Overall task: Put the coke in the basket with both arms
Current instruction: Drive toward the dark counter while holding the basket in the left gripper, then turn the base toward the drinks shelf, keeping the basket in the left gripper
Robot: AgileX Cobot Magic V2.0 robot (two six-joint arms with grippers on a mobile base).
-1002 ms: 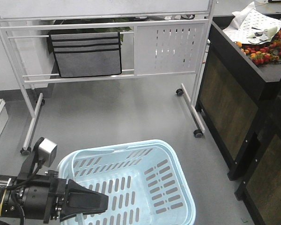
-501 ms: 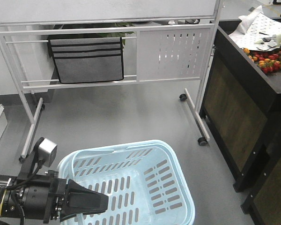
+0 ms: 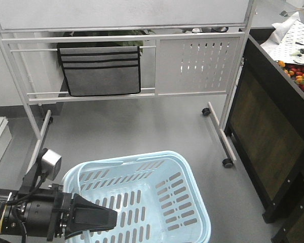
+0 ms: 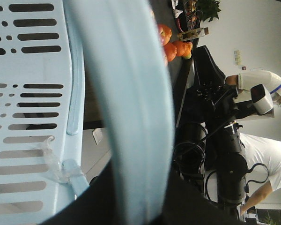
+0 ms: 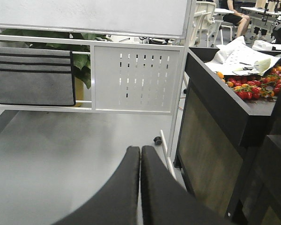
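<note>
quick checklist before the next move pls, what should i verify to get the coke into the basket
1. coke located: not ok, no red bottle shows in any view.
2. right gripper ready to pick: not ok, jaws shut together and holding nothing.
3. left gripper on the basket: ok, the rim runs between its jaws in the left wrist view.
4. basket has room: ok, the visible inside is bare.
5. clearance to the black counter on the right: cannot tell.

White wheeled stand (image 3: pixel 200 63), grey fabric pouch (image 3: pixel 101 71), dark counter (image 3: pixel 266 121), red fruit (image 3: pixel 300 80)
</note>
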